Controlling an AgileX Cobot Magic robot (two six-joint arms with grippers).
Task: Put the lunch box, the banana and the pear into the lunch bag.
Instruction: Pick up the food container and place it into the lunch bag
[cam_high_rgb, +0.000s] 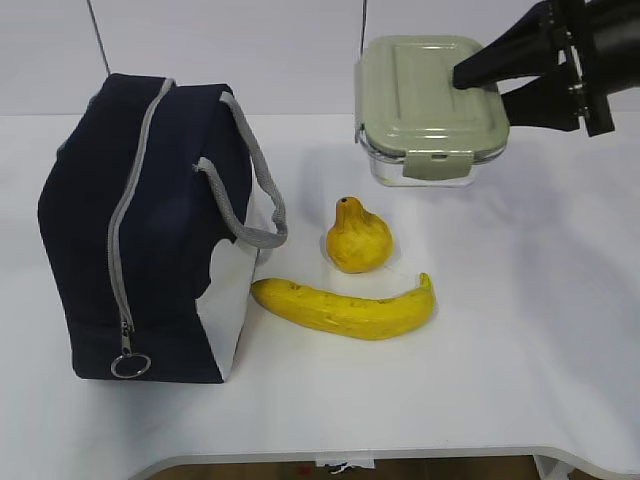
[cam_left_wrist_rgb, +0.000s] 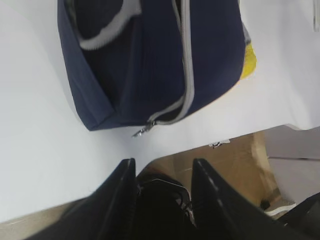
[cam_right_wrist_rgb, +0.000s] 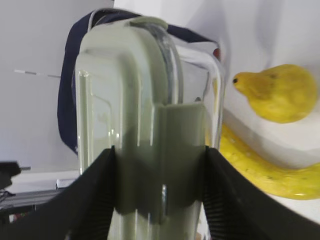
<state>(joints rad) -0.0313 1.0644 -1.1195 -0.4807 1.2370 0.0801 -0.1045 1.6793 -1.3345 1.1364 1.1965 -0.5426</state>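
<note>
On the left of the white table (cam_high_rgb: 500, 380) stands the navy lunch bag (cam_high_rgb: 150, 230), upright, its grey zipper (cam_high_rgb: 125, 240) running down the near face to a ring pull (cam_high_rgb: 131, 365) at the bottom, and its grey handles (cam_high_rgb: 255, 195) drooping toward the right. The left gripper (cam_left_wrist_rgb: 162, 172) hangs off the table's front edge, near the bag but apart from it, its jaws partly spread with nothing between them. To the right of the bag, the pear (cam_high_rgb: 359, 236) sits on the table with its stem end up, and the banana (cam_high_rgb: 345, 307) lies just in front of it, curving upward at its right end. Further right and higher, the lunch box (cam_high_rgb: 430, 108) with its sage-green lid is lifted clear of the table, tilted toward the camera. The right gripper (cam_right_wrist_rgb: 159, 170) clamps it from the right, one finger (cam_high_rgb: 490, 65) across the lid and the other beneath the box.
</note>
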